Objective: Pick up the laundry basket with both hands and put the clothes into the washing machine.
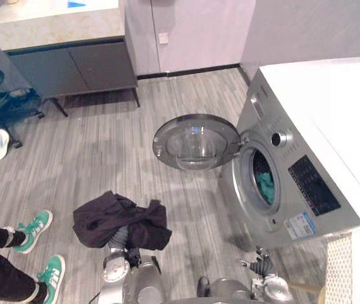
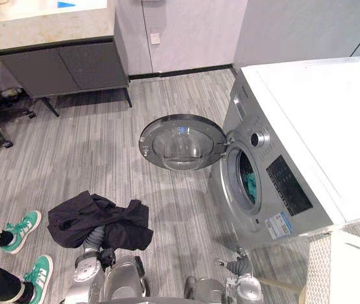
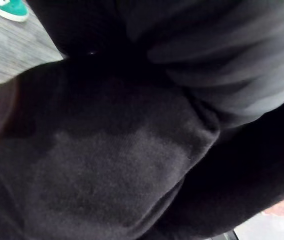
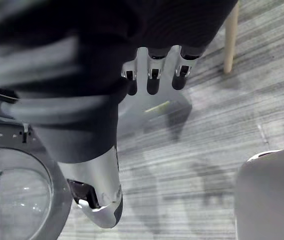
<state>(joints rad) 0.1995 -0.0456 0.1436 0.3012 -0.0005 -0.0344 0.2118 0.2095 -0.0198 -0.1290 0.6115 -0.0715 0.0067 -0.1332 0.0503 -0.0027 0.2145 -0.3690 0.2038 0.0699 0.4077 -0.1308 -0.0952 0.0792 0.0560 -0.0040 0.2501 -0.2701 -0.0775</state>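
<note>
A dark garment hangs bunched over the end of my left arm, low over the floor left of the washing machine. The cloth hides my left hand and covers the left wrist view. The machine's round door stands swung open to the left, and a teal cloth lies in the drum. My right hand is open and holds nothing, low by the machine's front base. A white perforated laundry basket stands at the lower right.
A person's legs in green shoes stand at the lower left. A grey cabinet with a pale top is at the back left, and a dark chair beside it. A thin wooden leg stands near my right hand.
</note>
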